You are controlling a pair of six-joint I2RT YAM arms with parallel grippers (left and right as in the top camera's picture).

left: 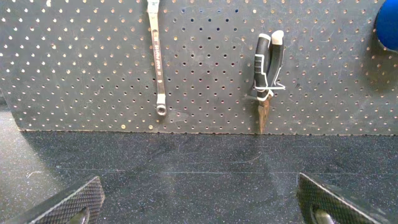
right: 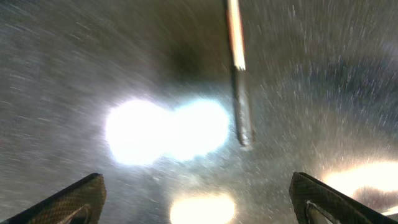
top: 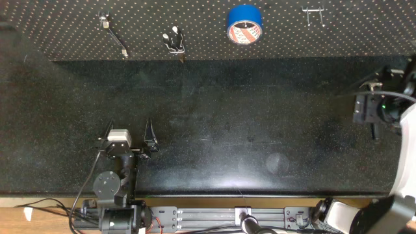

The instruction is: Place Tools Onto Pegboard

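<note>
A black pegboard (top: 58, 26) runs along the far side of the table. On it hang a silver wrench (left: 157, 59), black-and-white pliers (left: 267, 68) and a blue tape roll (top: 244, 25). My left gripper (top: 129, 135) rests low over the mat at the near left, open and holding nothing, facing the board (left: 74, 74). My right gripper (right: 199, 205) is open above the mat at the far right (top: 365, 107). A slim rod-like tool (right: 239, 87) with a lighter handle lies on the mat ahead of its fingers, blurred.
Bare metal hooks (top: 313, 13) stick out of the pegboard at the upper right. The black mat (top: 247, 117) covers the table. Bright glare (right: 165, 130) shows on the mat under the right gripper. Cables lie along the near edge.
</note>
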